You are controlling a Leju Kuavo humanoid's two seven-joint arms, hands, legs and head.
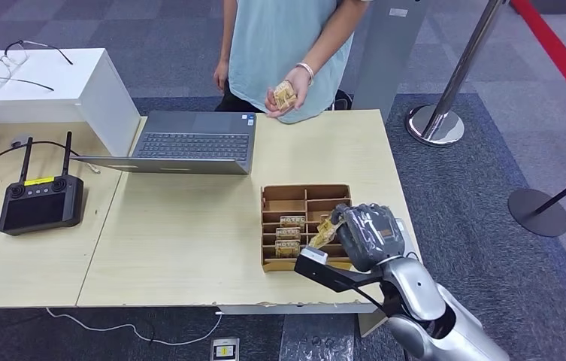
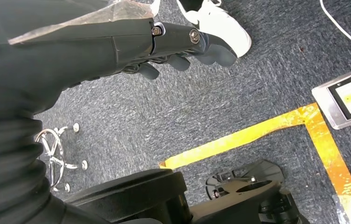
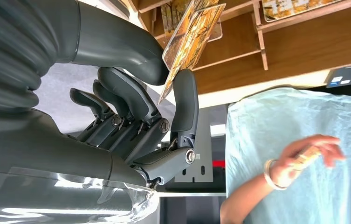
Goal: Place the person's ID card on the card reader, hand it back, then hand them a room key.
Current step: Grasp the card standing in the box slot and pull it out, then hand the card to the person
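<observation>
Head view: the right hand sits over the near right part of the wooden card tray on the desk, pinching a patterned room key that tilts up out of the tray. More cards of the same pattern lie in the tray's compartments. Across the desk, a person holds a similar card in one raised hand; whether this is their ID card I cannot tell. A laptop stands open towards them, and a black controller lies well to the left. No card reader can be identified.

Left wrist view: the left hand hangs over grey carpet, its fingers extended with nothing between them.

Right wrist view: the room key is clamped between the thick thumb and a darker finger, with the tray's partitions just behind it. The person's hand shows beyond, blurred, holding something small.

Judging by this, the reader and hand-back steps seem to be done, since a card is in the person's hand. The key is picked; carrying it across and releasing it to the person is left.
</observation>
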